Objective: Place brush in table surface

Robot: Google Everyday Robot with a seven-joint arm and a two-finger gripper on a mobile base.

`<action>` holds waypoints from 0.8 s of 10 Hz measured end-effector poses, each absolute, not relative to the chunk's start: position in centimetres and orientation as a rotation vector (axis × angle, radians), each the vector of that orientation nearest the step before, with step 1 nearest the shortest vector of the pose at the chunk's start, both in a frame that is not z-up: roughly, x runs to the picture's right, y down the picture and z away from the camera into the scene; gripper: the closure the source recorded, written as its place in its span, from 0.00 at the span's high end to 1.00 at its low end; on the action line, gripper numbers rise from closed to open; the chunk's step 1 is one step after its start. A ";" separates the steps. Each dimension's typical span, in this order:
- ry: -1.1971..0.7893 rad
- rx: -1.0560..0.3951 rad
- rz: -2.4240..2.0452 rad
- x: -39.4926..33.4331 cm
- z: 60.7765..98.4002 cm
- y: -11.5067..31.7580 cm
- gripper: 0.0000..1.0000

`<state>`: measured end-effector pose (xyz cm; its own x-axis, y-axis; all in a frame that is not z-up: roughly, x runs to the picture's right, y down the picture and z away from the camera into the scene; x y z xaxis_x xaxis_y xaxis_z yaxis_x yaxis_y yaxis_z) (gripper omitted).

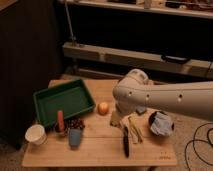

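The brush (126, 144) lies flat on the table (100, 151), right of the middle and towards the front edge, its slim black length running nearly straight from back to front. Nothing grips it; it rests on the bare planks. Just beside its rear end, and fanning out to the right, lie a few pale wooden utensils (135, 129). The thick white arm (165, 97) reaches in from the right and ends in a rounded joint above the centre of the table. Below that joint hangs the end effector (119, 119), between the orange fruit (103, 108) and the pale utensils, high above the table near the rear end of the brush. It is released and holds nothing. A small blue sponge (141, 110) peeps out from under the arm, and to its right stands a dark bowl (161, 125) with a bluish cloth bunched in it. On the left half of the table sits the green tray (62, 100), set at a slant. In front of the tray stand a white cup (35, 134) at the left corner, a red upright object (60, 121) and a blue container (75, 137).
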<state>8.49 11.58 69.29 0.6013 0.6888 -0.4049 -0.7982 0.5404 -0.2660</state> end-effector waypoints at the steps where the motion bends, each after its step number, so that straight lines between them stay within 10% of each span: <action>1: 0.293 -0.467 0.862 7.9 69.6 11.6 0.80; 8: 0.385 -0.635 0.786 6.7 72.4 12.3 0.80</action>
